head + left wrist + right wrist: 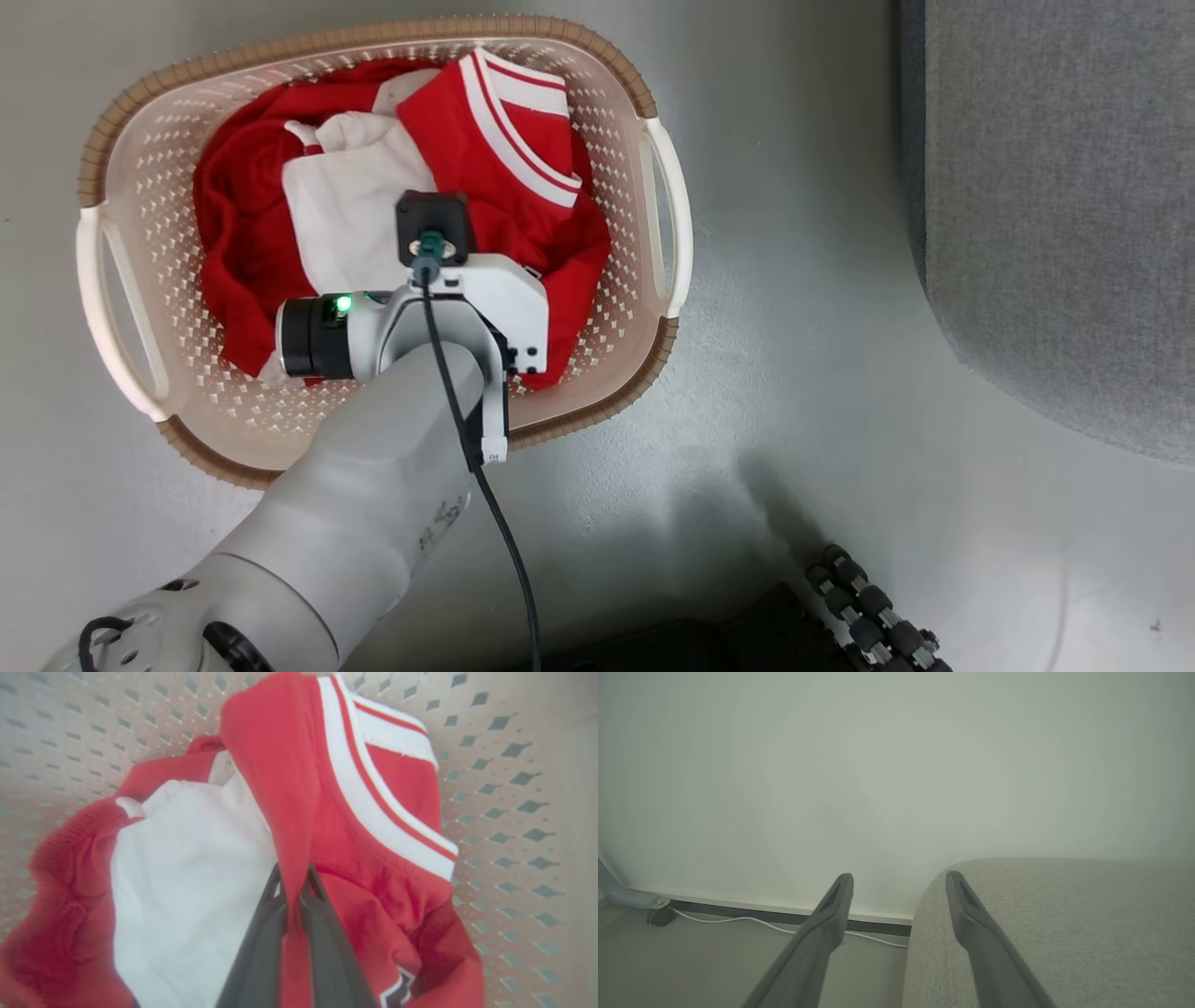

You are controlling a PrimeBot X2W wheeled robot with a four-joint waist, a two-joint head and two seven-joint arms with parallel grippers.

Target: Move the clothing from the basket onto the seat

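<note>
The red and white clothing lies heaped in the cream perforated basket on the floor. My left arm reaches down into the basket, its wrist hiding the fingers in the head view. In the left wrist view my left gripper is shut on a raised fold of the red clothing, with a white panel to its left. The grey seat stands to the right of the basket. My right gripper is open and holds nothing, with the seat before it.
Pale grey floor lies between basket and seat. A dark part of my base sits at the bottom edge. In the right wrist view a pale wall, a white cable and a furniture leg stand beyond.
</note>
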